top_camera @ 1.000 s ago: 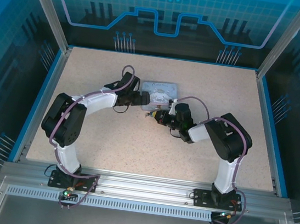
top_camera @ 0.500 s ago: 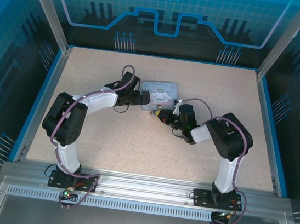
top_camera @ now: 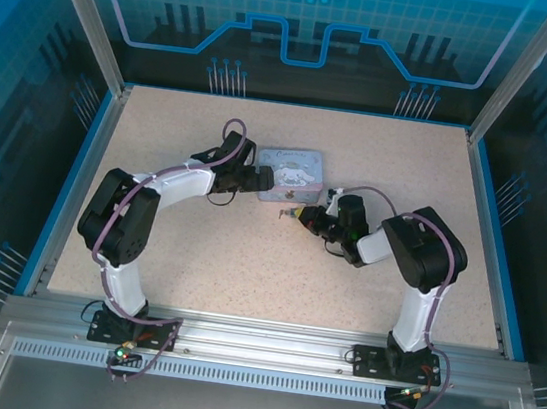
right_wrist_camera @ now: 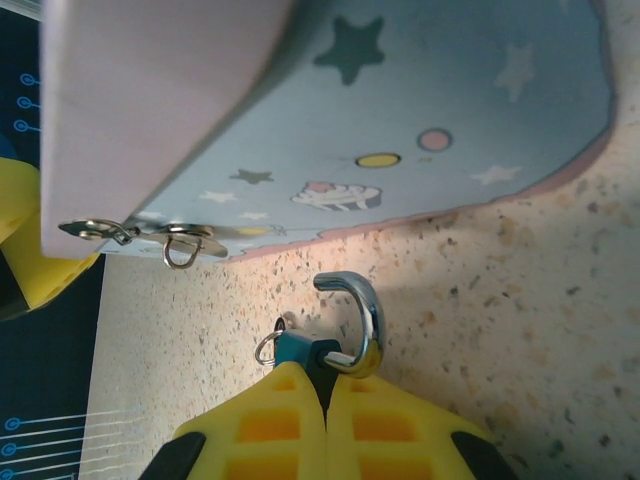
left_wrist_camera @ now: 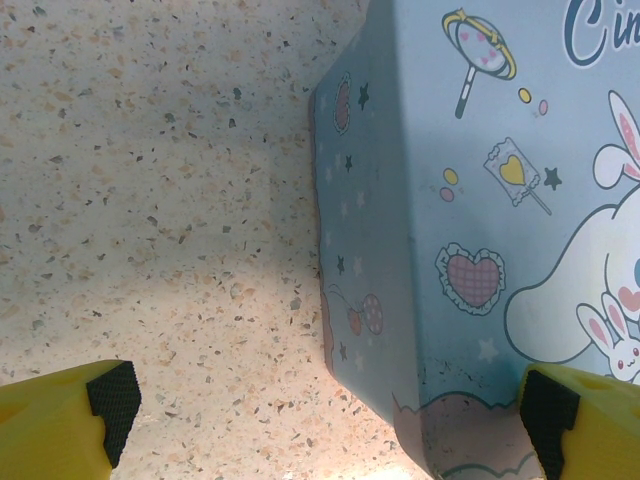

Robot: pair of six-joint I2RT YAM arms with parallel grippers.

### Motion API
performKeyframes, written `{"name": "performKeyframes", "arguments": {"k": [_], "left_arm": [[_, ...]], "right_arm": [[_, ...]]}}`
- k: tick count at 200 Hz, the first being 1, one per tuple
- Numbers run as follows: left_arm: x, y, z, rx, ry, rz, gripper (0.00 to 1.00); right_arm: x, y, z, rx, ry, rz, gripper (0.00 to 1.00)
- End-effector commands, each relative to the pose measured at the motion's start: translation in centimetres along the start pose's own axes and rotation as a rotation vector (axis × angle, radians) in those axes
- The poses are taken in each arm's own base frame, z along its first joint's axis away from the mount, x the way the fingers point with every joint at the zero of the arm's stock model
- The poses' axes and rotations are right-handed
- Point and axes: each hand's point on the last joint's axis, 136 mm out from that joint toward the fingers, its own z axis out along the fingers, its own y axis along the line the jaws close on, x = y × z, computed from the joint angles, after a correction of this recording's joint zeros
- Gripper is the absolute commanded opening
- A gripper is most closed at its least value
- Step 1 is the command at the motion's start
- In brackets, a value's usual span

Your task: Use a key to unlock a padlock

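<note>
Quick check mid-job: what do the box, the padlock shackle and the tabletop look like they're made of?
Box: probably thin printed tin, smooth pastel coat, rounded pressed corners, soft sheen.
Padlock, in the right pincer: shackle is polished silvery metal with bright reflections; its body is mostly hidden.
Tabletop: matte beige with dark speckles, stone-like or laminate; unclear which.

- Right wrist view, lower centre: of the padlock (right_wrist_camera: 372, 320), a silver shackle and a sliver of blue body can be seen. The rest is buried between the clamped fingers of the right gripper (right_wrist_camera: 325, 375).
- What the small wire ring (right_wrist_camera: 266, 350) beside it hangs from is hidden behind a finger.
- The tin box (right_wrist_camera: 400, 100) runs off the top edge there.
- Left wrist view: the fingertips of the left gripper (left_wrist_camera: 328, 398) are cut off at the bottom corners.
- Top view, centre: the padlock is too small to make out.
</note>
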Motion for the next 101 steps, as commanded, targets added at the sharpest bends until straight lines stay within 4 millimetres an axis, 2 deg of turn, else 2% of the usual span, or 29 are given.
{"name": "performKeyframes", "arguments": {"k": [1, 53, 101], "left_arm": [[1.9, 1.7, 1.0, -0.056, 0.073, -0.016, 0.99], [0.9, 0.8, 0.0, -0.025, 0.045, -0.011, 0.99], [-1.2, -0.4, -2.5, 0.013, -0.009, -0.006, 0.99]], "right_arm": [[-0.4, 1.1, -1.1, -0.019, 0.001, -0.040, 0.00], [-0.4, 2.6, -3.6, -0.003, 0.003, -0.110, 0.00], [-0.7, 2.2, -6.3, 0.051, -0.013, -0.126, 0.00]]}}
